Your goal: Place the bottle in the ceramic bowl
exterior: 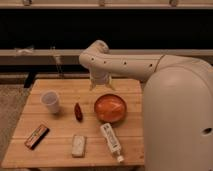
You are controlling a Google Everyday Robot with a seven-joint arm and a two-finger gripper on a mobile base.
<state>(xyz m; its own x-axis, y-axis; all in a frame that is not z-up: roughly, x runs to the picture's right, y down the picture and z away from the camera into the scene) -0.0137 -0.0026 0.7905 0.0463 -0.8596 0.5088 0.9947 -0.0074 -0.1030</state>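
Hanging over the far middle of the wooden tabletop (59,125), the gripper (101,87) points straight down from the cream-coloured arm (125,64), its 2 fingers spread apart with nothing between them. It is just behind the ceramic bowl (110,108), which stands right of centre, toward the right edge. The bottle (111,140) lies on its side near the front edge, just in front of the bowl, its white cap aimed at the front right corner. A white cup (50,101) stands upright toward the left edge. A small dark red pepper-like item (78,111) lies between cup and bowl. A pale rectangular block (78,145) lies left of the bottle, and a dark wrapped bar (37,136) lies near the front left corner.
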